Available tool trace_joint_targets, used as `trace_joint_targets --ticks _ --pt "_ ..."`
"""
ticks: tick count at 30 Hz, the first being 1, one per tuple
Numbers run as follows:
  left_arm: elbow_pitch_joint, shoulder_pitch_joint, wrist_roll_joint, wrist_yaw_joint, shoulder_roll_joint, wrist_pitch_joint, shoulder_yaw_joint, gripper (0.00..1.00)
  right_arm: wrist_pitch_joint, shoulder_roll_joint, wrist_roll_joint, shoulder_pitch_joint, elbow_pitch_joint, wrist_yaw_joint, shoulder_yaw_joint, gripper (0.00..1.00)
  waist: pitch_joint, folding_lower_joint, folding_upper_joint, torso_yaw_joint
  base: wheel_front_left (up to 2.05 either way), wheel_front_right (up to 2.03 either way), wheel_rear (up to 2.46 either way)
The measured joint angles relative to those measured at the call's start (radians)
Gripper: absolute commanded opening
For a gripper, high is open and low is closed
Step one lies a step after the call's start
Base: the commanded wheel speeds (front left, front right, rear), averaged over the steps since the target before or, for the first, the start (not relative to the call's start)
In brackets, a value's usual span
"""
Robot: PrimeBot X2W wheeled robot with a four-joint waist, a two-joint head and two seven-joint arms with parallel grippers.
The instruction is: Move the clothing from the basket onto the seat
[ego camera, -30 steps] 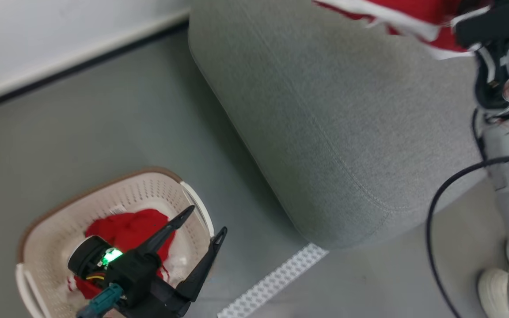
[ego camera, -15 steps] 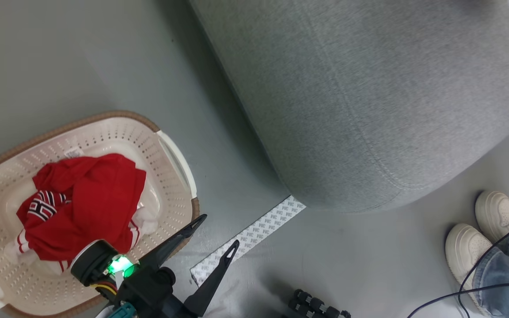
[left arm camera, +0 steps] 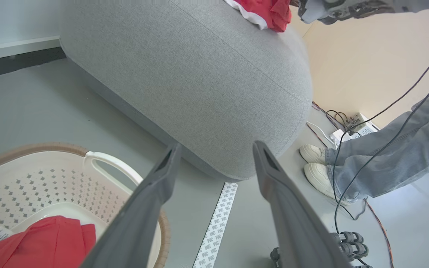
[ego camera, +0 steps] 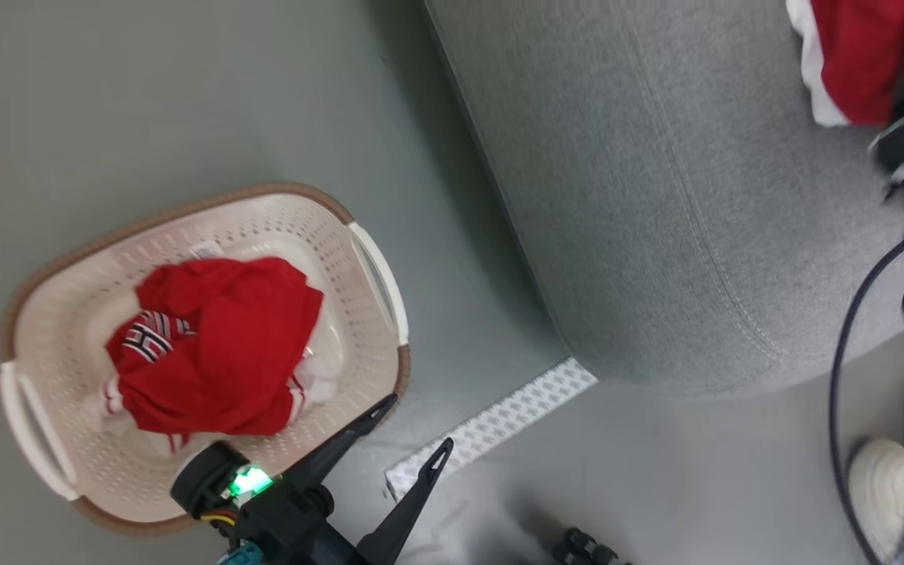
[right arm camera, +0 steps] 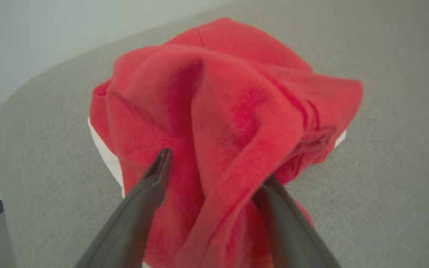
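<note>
**One down, one to go on the laundry run**

At 8 o'clock in the head view, one red garment lies bunched in the basket. Your left tool hangs released and empty just off the rim's 4 o'clock side. Across the seat, at 2 o'clock, the other garment rests on the fabric, with your right tool spread wide astride its folds, not clamping. Likely next: lift the right tool clear, then lower the left into the basket.
</note>
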Motion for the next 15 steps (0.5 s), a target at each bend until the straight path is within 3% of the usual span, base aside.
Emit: trace_joint_targets --ticks 9,15 --pt "0.185 0.060 -0.079 0.008 -0.100 -0.105 -0.025 1.00 0.131 -0.012 -0.020 0.171 -0.018 0.000 0.185 1.00 -0.170 -0.0002 -0.0003 0.037 0.00 0.00 0.00" --pt "0.293 0.096 -0.116 0.009 -0.180 -0.159 -0.035 1.00 0.145 -0.085 0.021 0.319 -0.142 0.000 0.263 1.00 -0.325 -0.0004 -0.0004 0.055 0.00 0.00 0.00"
